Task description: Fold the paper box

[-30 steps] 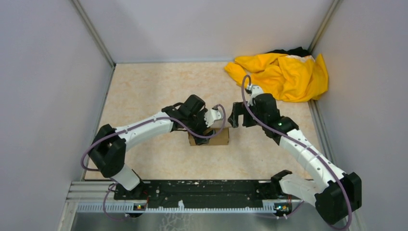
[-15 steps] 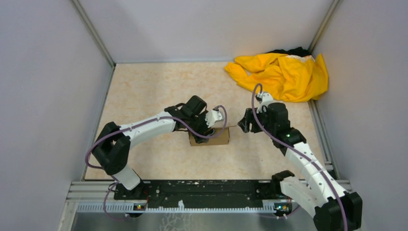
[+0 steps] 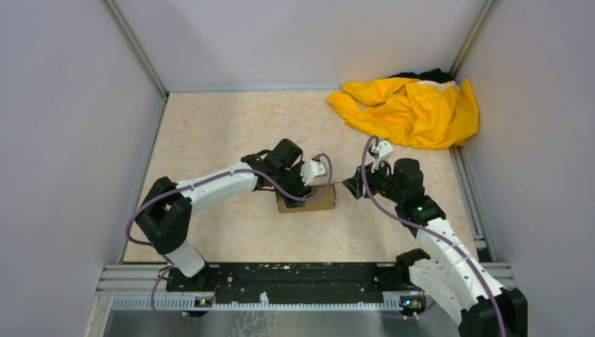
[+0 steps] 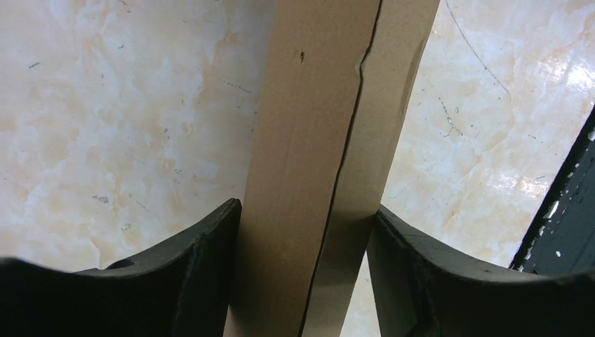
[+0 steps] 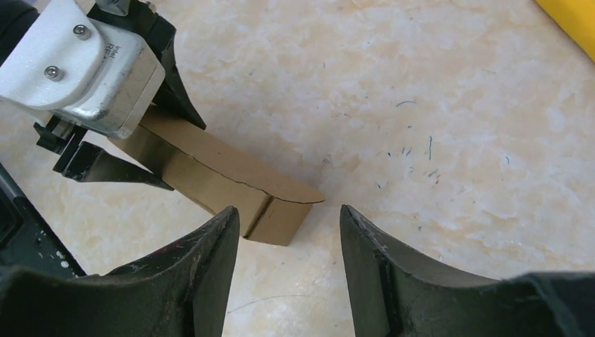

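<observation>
Left fingers clamped on the small rectangular carton of plain brown cardboard, one pad flat against each long side. So the left gripper is grasping the paper box across its width. Right fingers spread apart with nothing between them. The right gripper sits just off the box's right end. One fingertip overlaps that end in the wrist view; can't tell if it touches.

Box lies flat mid-table between the two wrists, long axis roughly left-right in the top view. A seam runs down the top face under the left wrist camera. At the right end the top panel finishes in a rounded tongue that overhangs the end face; it looks untucked.

My read: the step in hand is closing that end flap. To do it well:
- Keep the left clamp firm enough to anchor, but not so hard it bows the walls.
- Bring the right in low along the box's long axis.
- Press the tongue down and in with one finger rather than pinching it.
- Push toward the left grip, not across it, or the carton pivots.

Surface: beige marbled tabletop, smooth, slightly glossy, fine scuffs. Expect the box to slide if unanchored.

Room: pale grey panel walls on three sides, black mounting rail at the near edge. Crumpled yellow cloth in the far right corner, well apart from the box.
</observation>
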Tool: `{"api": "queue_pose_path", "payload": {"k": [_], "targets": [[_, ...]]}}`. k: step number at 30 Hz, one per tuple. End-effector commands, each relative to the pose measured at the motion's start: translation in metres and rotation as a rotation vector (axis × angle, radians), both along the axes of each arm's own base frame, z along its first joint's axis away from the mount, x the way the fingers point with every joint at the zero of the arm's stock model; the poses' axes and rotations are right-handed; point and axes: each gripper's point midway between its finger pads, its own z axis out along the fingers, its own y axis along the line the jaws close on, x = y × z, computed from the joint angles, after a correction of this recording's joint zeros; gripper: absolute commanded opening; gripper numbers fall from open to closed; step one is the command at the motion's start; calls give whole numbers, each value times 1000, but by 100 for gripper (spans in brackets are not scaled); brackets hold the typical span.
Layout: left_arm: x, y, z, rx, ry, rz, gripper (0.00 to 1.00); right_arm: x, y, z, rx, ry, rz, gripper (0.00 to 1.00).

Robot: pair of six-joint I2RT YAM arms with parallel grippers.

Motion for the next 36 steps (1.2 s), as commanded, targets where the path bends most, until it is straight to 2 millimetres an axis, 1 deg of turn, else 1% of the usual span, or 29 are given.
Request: {"api": "queue_pose_path", "payload": {"k": [1,4,8,10,13,18,24,32,36], "targets": [[1,-3,-4,19,0,-25,69,5,12,22,29,-127,81,54],[1,-3,-5,23,-1,-26,69,9,10,22,7,-154,78,55],[3,-2,-6,28,-6,-22,69,12,8,12,-28,-133,74,56],[5,-1,-5,33,-13,-18,69,13,7,9,-41,-115,66,59],[7,0,-5,39,-22,-13,68,14,0,1,-85,-101,45,61],[10,3,-5,50,-35,-4,68,18,-6,-4,-109,-100,9,60],[13,4,-1,40,-43,1,68,21,-1,-10,-124,-103,42,59],[12,3,2,28,-45,-3,68,20,9,-16,-180,-148,168,59],[11,3,2,23,-41,-6,68,25,13,-18,-212,-165,215,57]]}}
